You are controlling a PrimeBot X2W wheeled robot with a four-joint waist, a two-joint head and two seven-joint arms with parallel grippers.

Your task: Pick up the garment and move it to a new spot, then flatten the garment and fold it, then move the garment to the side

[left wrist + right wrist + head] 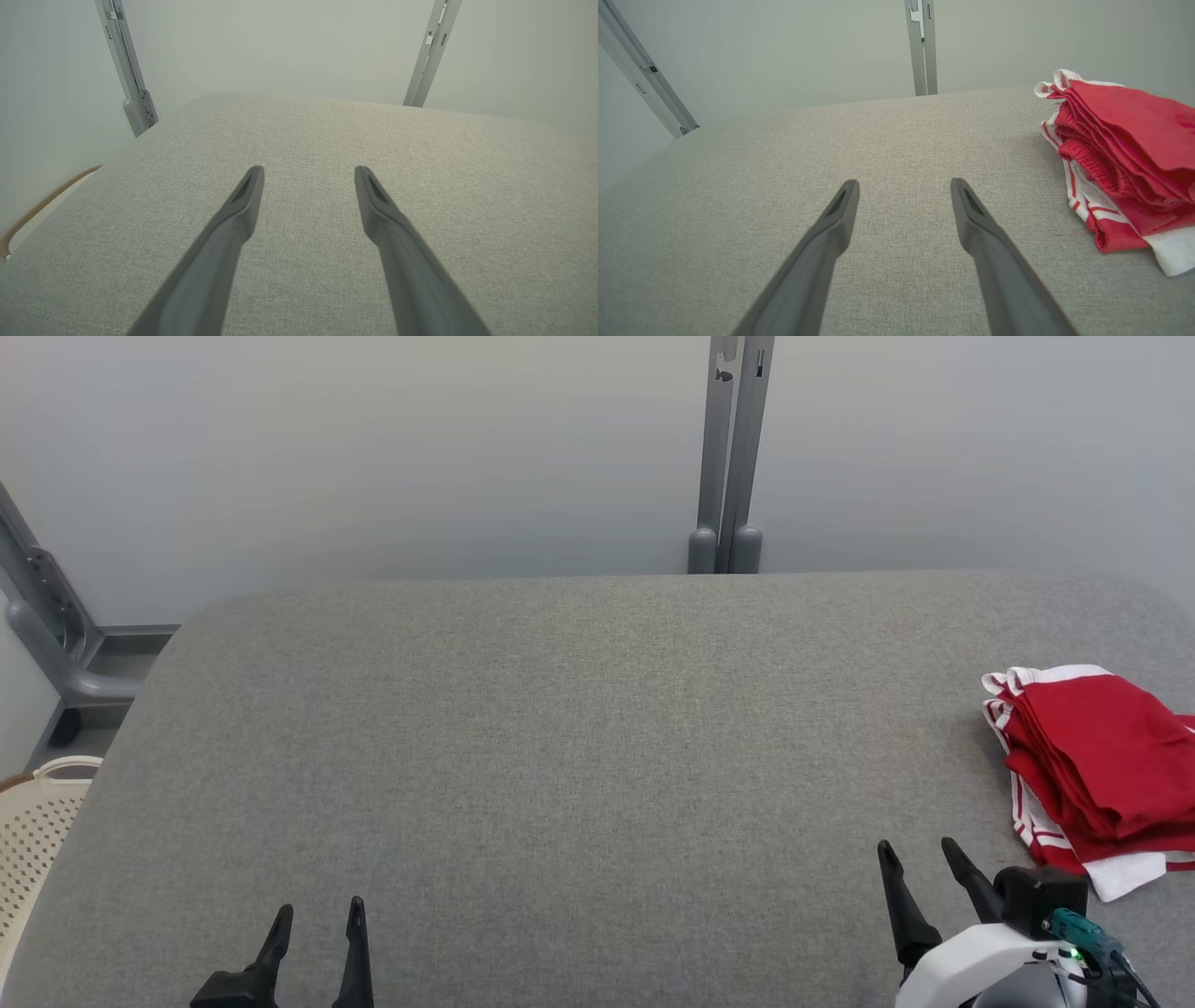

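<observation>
The garment point(1097, 761) is red with white striped trim, folded into a thick stack at the right edge of the grey table point(560, 756). In the right wrist view the garment point(1125, 154) lies to the right of my fingers. My right gripper point(920, 854) stands open near the front edge, a short way left of and nearer than the stack, with nothing between its fingers point(836, 219). At the lower left my left gripper point(317, 915) is open and empty over bare cloth, its fingers point(243, 205) spread wide.
A cream perforated basket point(33, 821) stands beside the table's left edge. Grey metal posts point(733, 448) rise behind the table's far edge against a pale wall, and another grey frame point(47, 616) stands at the far left.
</observation>
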